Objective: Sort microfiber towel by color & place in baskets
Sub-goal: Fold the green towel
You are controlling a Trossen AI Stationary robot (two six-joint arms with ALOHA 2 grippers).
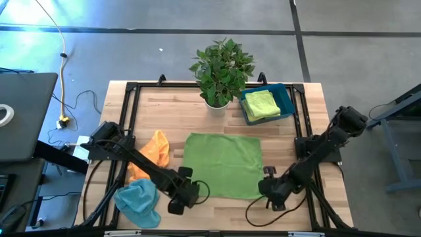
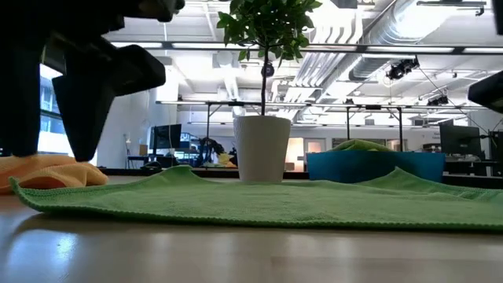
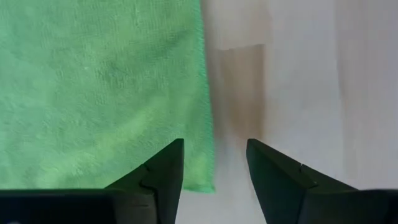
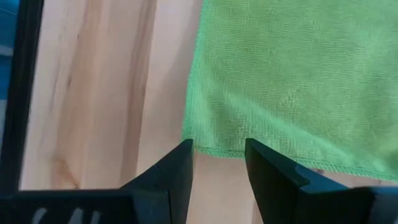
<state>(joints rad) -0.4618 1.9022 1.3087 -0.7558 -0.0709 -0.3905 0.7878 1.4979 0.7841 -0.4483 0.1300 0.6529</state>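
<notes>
A green towel point(image 1: 222, 164) lies spread flat on the middle of the table. My left gripper point(image 1: 189, 193) hovers open over its near left corner point(image 3: 199, 177), one finger above the cloth and one above bare wood. My right gripper point(image 1: 269, 189) hovers open just off the near right corner point(image 4: 196, 140), nothing between its fingers. An orange towel point(image 1: 153, 151) lies crumpled at the left and a blue towel point(image 1: 139, 201) is bunched at the near left. The teal basket point(image 1: 284, 97) at the far right holds a yellow-green towel point(image 1: 262, 104).
A potted plant in a white pot point(image 1: 219, 69) stands at the far middle, just left of the basket. A black frame point(image 1: 128, 105) runs round the tabletop. Bare wood shows between the green towel and the basket and along the near edge.
</notes>
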